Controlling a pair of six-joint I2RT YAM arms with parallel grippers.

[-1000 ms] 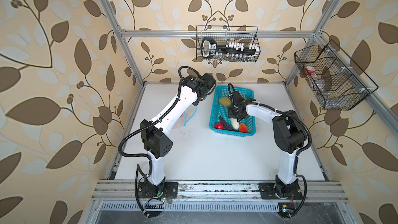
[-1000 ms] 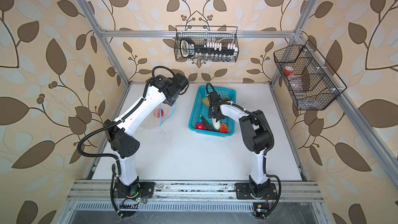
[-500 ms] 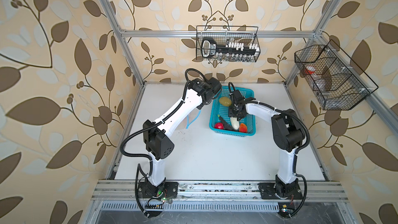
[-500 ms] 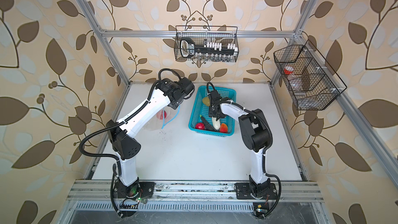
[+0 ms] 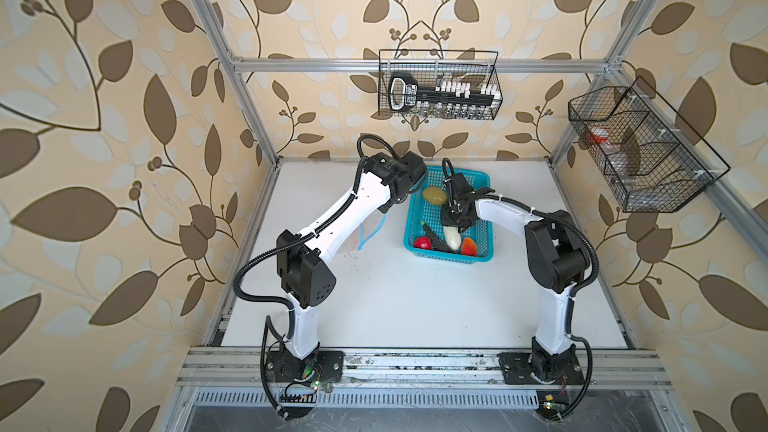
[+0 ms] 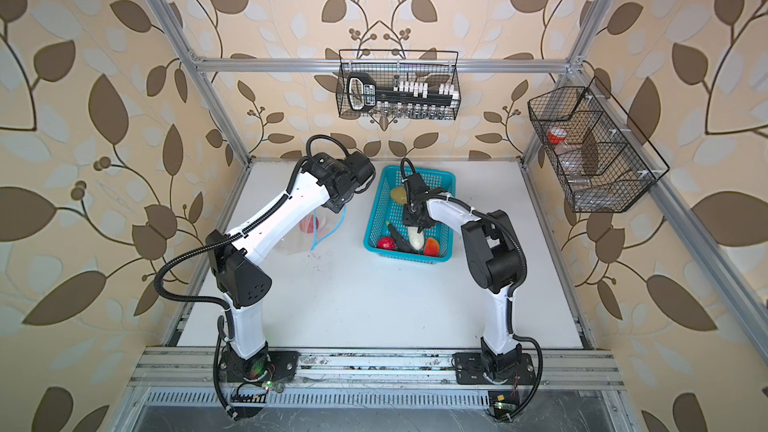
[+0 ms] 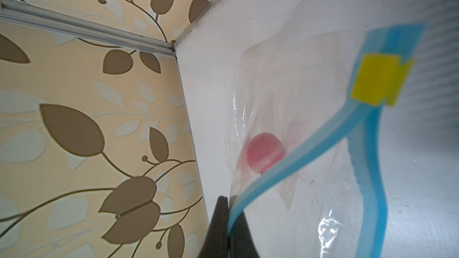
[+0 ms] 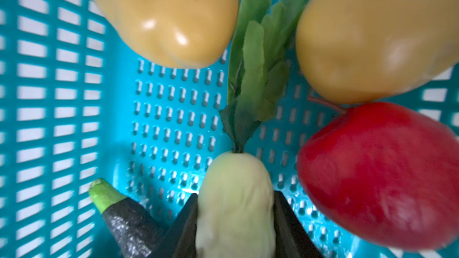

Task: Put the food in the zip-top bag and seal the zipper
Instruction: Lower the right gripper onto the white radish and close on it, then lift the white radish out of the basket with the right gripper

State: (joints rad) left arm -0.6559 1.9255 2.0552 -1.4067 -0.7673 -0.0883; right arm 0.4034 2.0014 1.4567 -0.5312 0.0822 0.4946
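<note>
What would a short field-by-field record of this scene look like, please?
Bag: clear, mouth open, one tomato inside
Zipper strip: blue, yellow slider near one end
Left gripper: shut on the zipper strip
Basket: turquoise; holds two potatoes, a leaf, an eggplant, a pepper, two more tomatoes, a white radish
Right gripper: jaws pressed against both sides of the white radish

Turquoise slotted basket point(image 5: 449, 256) on white table point(image 5: 415, 305), toward the back, right of centre. Black wire rack point(image 5: 438, 85) hangs from back frame rail point(image 5: 311, 64); inside it, a black tool point(image 5: 401, 93) with white pieces. Side rack point(image 5: 640, 151) on right wall, three compartments; red-capped item point(image 5: 598, 137) in the farthest. Leaf-print wallpaper point(image 5: 104, 118) all round.
</note>
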